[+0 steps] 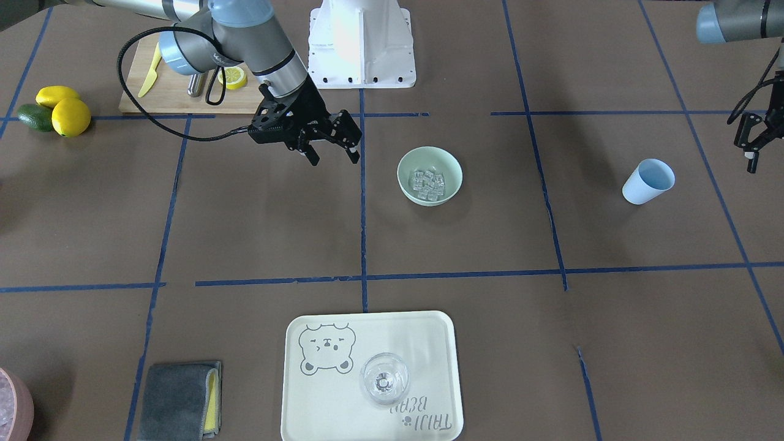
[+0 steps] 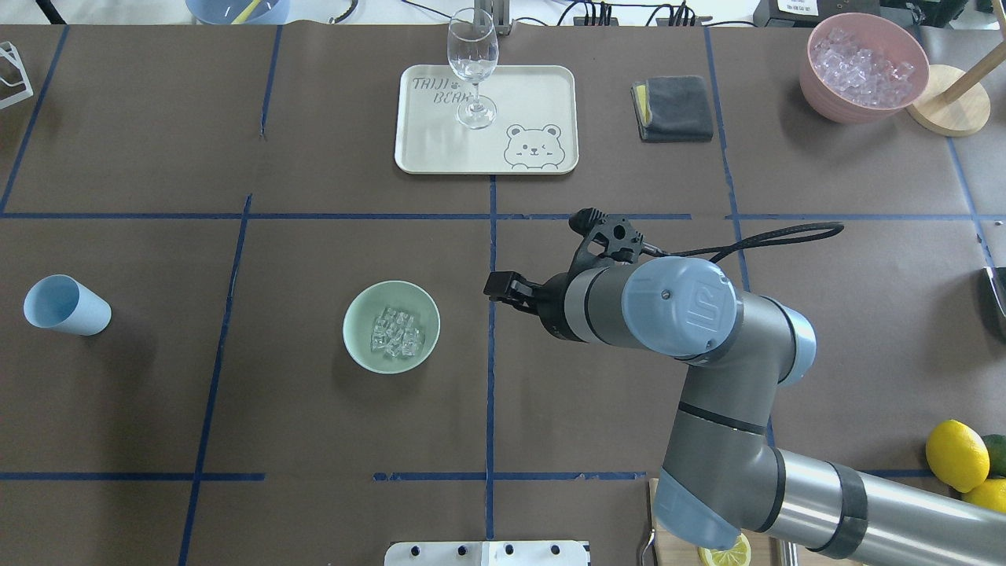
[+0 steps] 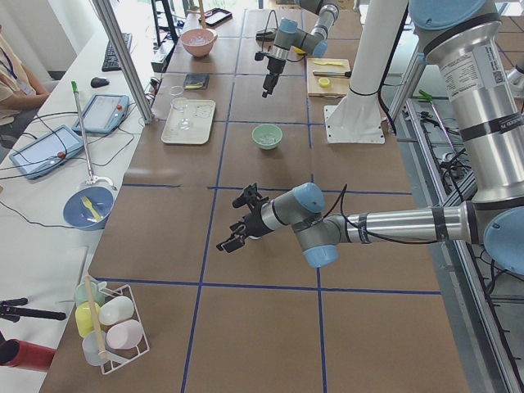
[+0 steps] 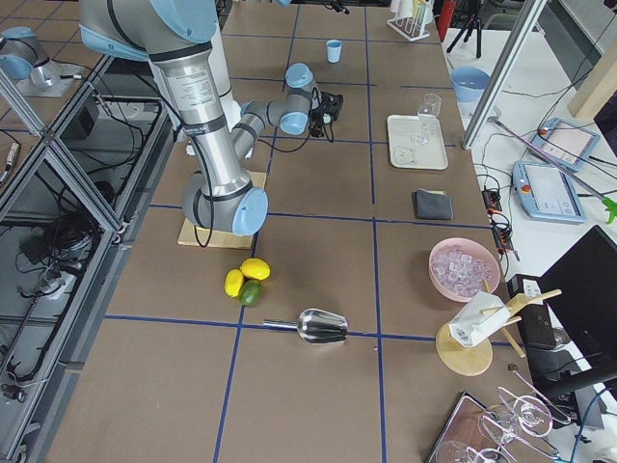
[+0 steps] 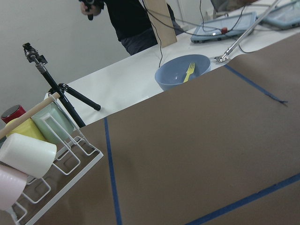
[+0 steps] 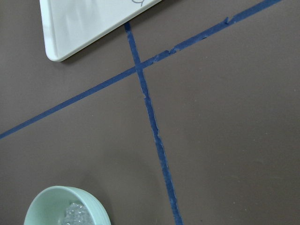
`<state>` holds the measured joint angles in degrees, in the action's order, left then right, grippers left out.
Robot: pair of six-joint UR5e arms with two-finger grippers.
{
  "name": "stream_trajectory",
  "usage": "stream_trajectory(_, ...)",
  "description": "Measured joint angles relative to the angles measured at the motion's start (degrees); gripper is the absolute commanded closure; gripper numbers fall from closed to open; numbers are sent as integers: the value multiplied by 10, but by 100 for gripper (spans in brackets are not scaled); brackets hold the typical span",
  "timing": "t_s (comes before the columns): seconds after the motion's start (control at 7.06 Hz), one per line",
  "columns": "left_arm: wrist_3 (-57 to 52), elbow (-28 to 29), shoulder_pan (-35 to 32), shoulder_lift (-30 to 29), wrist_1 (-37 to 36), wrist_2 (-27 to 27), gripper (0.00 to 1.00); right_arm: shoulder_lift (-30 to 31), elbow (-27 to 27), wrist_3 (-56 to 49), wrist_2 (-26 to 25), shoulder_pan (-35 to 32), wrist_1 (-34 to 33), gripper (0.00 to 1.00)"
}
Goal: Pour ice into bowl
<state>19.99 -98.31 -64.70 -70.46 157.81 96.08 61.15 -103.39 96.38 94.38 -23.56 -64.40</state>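
Note:
The pale mint-green bowl [image 1: 407, 166] stands near the table's middle with several clear ice cubes [image 1: 429, 184] inside. It also shows in the overhead view [image 2: 357, 314] with the ice [image 2: 397, 332], and at the bottom of the right wrist view [image 6: 44, 202]. The light blue cup [image 1: 648, 181] stands upright, empty, also in the overhead view [image 2: 67, 306]. My right gripper [image 1: 334, 159] hovers open and empty beside the bowl. My left gripper [image 1: 748, 150] is open and empty, just beyond the cup.
A cream tray [image 1: 318, 416] holds a clear wine glass [image 1: 384, 379]. A grey cloth [image 1: 180, 399] lies beside it. A pink container of crushed ice [image 2: 864, 67], a cutting board [image 1: 177, 92], lemons [image 1: 68, 115] and a metal scoop [image 4: 320, 326] are on my right side.

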Motion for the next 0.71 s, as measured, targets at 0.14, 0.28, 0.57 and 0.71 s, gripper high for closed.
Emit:
stream_trajectory(0.14,-26,0,-42,-20,-72,69,0,-26,17,2,-7,8,-18,0)
stream_trajectory(0.28,-37,-1,-75,-39,-145,134,0,-62,40,2,-10,14,-50,0)
stream_trajectory(0.57,-66,1,-102,-76,-303,210,0,-130,92,-12,-7,20,-107,3)
stream_trajectory(0.71,-120,-1,-119,-105,-404,224,0,-161,124,-23,-3,21,-123,8)
